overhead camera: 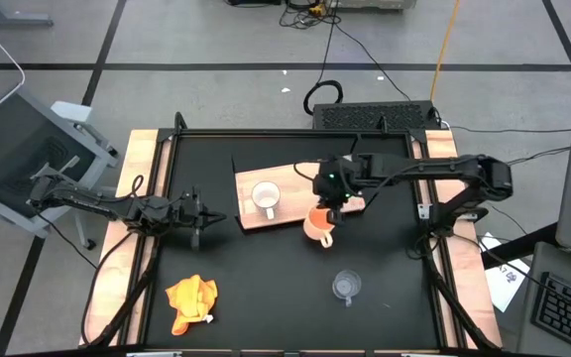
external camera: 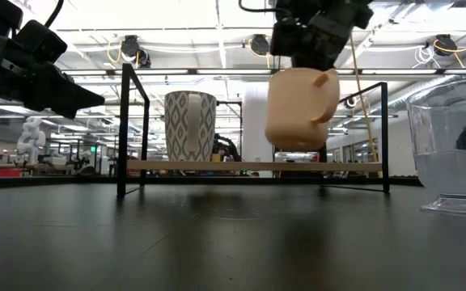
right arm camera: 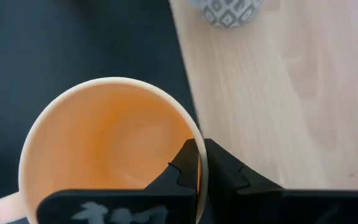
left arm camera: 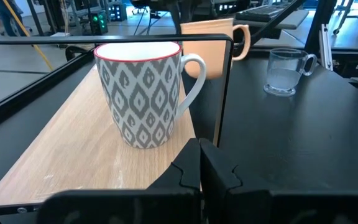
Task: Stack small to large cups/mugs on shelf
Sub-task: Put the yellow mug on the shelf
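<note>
R gripper (overhead camera: 327,210) clamped on rim of yellow-orange handled cup (external camera: 300,109), held clear above matte black table (overhead camera: 266,288); light-brown wooden shelf board (right arm camera: 278,93) just beside it. L gripper (overhead camera: 198,215) closed, empty.

You could read no text, label, brand or number anywhere; the white cup (left arm camera: 143,93) bore only a grey diamond pattern, no lettering.
</note>
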